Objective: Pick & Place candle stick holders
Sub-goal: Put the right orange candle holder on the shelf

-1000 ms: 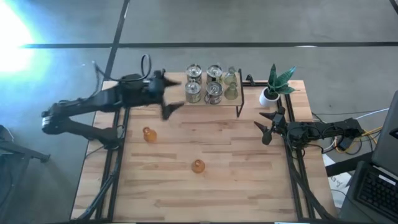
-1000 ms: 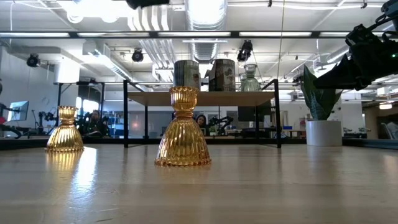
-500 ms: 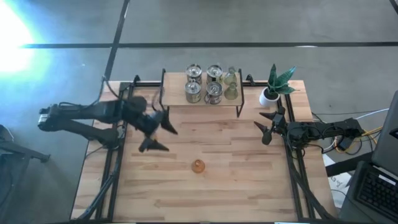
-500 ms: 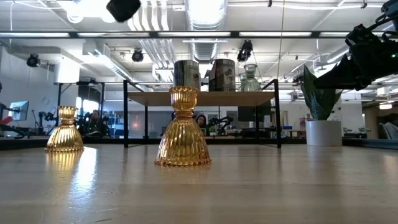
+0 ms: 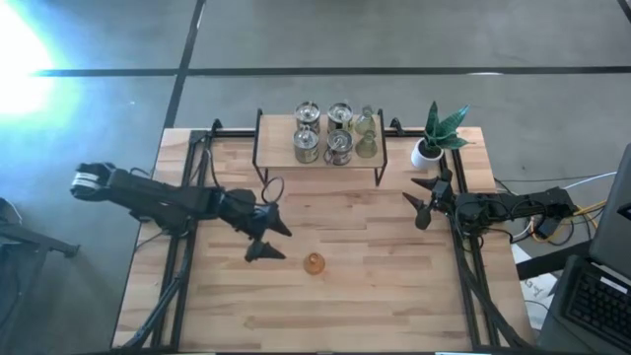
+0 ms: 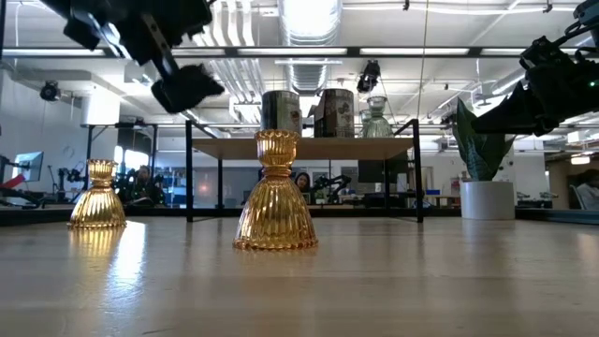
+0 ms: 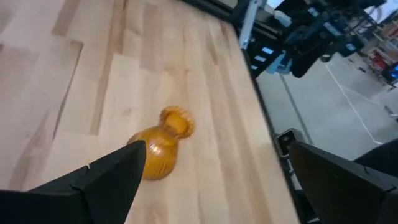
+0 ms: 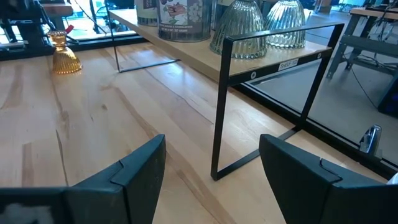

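Two orange candle stick holders stand upright on the wooden table: one near the middle (image 5: pixel 314 262) (image 6: pixel 275 192) (image 7: pixel 163 143), the other farther left (image 6: pixel 96 195), hidden under my left arm in the high view. Four silvery cans and two pale green holders (image 5: pixel 336 133) stand on a low shelf (image 5: pixel 320 158) at the far side. My left gripper (image 5: pixel 278 243) (image 6: pixel 182 80) hangs open above the table, just left of the middle orange holder and pointing at it. At the table's right edge, my right gripper (image 5: pixel 426 197) (image 8: pixel 211 168) waits open.
A green plant in a white pot (image 5: pixel 434 138) stands at the far right, beside the shelf. The shelf's black wire legs (image 8: pixel 219 106) rise from the table close in front of my right gripper. Bare wood lies toward the near edge (image 5: pixel 325 316).
My left gripper has swung from above the shelf's left end toward the near edge and the table's middle. It has sunk lower and rolled about its own axis, staying open. It now points at the middle orange holder, and its arm covers the left one in the high view.
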